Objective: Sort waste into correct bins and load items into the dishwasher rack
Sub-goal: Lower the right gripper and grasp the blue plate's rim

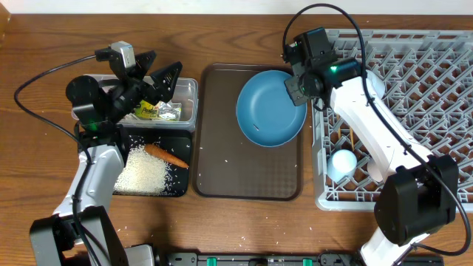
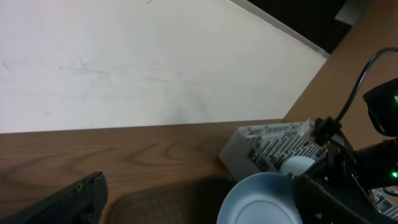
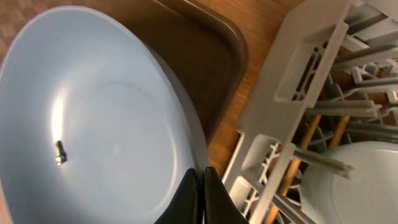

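Gripping the plate (image 1: 266, 111) by its right rim, the right tool (image 3: 200, 186) is pinched shut on the thin edge. The plate hangs tilted over the brown tray (image 1: 222, 162), just beside the left wall of the rack (image 1: 414, 74). The step in hand looks like loading it. To do that well, the arm should lift the plate clear of the wall, turn it near upright, and lower its edge between two rows of pegs, away from the cup (image 1: 341, 164) seated in the near corner. An edge pinch may slip, so slow motion suits. The left tool (image 1: 159, 70) hangs wide open and empty above the tub (image 1: 194, 96).
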`<state>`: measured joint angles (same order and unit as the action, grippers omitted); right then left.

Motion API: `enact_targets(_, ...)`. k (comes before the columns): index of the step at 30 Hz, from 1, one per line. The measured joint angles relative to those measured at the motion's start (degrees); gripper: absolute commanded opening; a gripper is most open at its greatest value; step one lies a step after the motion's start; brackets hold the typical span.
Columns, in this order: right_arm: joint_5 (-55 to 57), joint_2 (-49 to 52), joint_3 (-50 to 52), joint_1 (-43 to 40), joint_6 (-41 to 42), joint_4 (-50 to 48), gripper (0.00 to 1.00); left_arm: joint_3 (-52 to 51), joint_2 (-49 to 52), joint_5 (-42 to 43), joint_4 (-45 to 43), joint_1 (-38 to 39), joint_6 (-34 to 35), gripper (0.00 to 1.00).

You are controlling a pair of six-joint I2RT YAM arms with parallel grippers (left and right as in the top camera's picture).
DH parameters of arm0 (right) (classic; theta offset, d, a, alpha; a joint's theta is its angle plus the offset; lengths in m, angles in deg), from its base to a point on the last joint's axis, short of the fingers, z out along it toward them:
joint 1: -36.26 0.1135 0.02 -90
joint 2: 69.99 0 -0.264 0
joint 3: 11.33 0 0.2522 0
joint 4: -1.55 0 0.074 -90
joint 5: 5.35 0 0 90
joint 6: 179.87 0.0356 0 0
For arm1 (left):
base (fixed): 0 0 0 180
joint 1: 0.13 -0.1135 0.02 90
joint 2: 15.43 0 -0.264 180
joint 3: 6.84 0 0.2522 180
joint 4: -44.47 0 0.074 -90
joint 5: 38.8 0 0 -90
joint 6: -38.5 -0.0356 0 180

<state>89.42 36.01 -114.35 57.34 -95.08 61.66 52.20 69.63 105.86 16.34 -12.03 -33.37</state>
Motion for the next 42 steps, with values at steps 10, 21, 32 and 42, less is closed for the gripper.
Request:
enact_targets(10,7.93,-0.68,0.07,1.70,-1.75,0.70,0.01,0.00,0.00,-0.02,0.00,0.00,0.00,0.96)
enact_targets(21,25.70,-5.70,0.09,13.27,-4.39,2.75,0.01,0.00,0.00,0.00,0.00,0.00,0.00,0.97)
enact_targets(32,39.52,-5.68,0.13,20.68,-4.96,5.60,0.01,0.00,0.00,-0.02,0.00,0.00,0.00,0.97)
enact_targets(42,51.19,-5.70,0.13,21.94,-5.40,5.66,0.01,0.00,0.00,-0.02,0.00,0.00,0.00,0.96)
